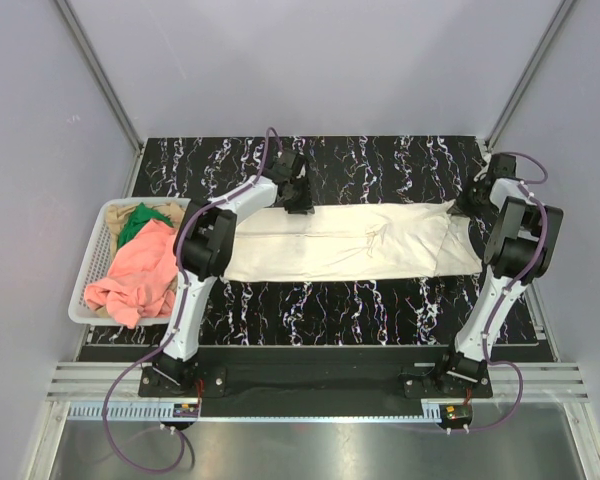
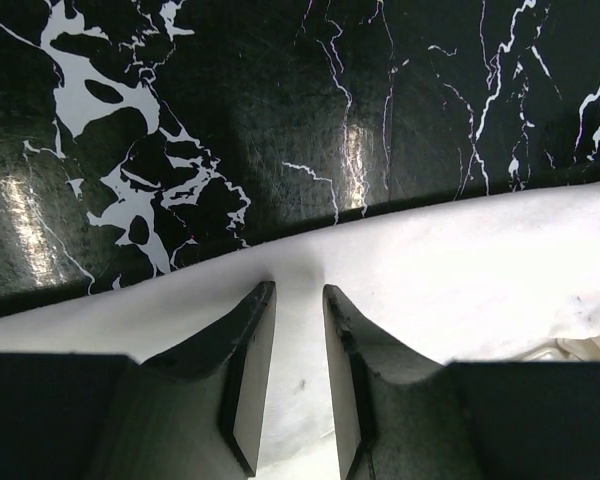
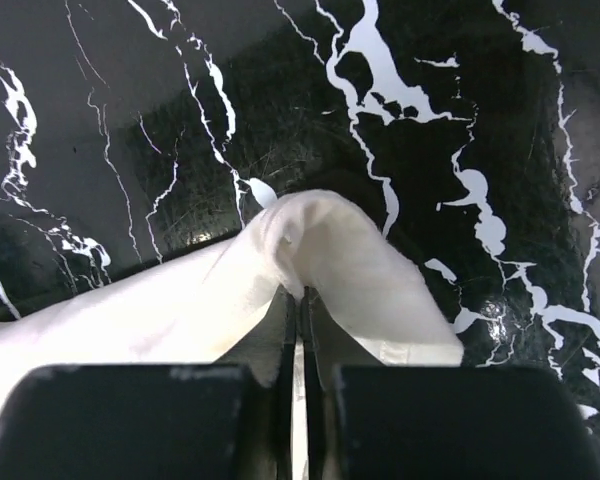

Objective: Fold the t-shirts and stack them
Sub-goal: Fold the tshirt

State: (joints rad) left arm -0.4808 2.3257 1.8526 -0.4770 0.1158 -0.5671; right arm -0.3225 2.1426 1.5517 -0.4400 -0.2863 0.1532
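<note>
Because the large, plain cream-white t-shirt (image 1: 340,243) of soft cloth lies as one long folded band across the middle of the black, white-veined marble-pattern table (image 1: 380,300), reaching almost to the right edge, any uneven pull is likely to skew the fold.

The right gripper (image 3: 302,300) works at the far right corner of the band. Its jaws are pressed together on a small hump of cloth, which bulges over the fingertips.
- Risk: the bite looks shallow. On a lift the cloth may slide out.
- Risk: the pinch may hold only the upper layer. The layers would then separate and the band would open.

The left gripper (image 2: 298,295) hangs over the band's far edge, toward its left end. Its jaws stand partly spread with cloth beneath them. No cloth is visibly clamped.
- Risk: if the right arm moves before this side closes, the shirt is dragged by one corner and twists.
- Risk: a closure set too far back meets bare table and misses the hem.

The white plastic mesh basket (image 1: 92,262) sits at the left edge. It holds a salmon-pink t-shirt (image 1: 145,270), a green t-shirt (image 1: 135,225) and a tan t-shirt (image 1: 163,213). The left arm passes just beside it.
- Risk: a wide swing may catch the pink cloth that hangs over the rim.
</note>
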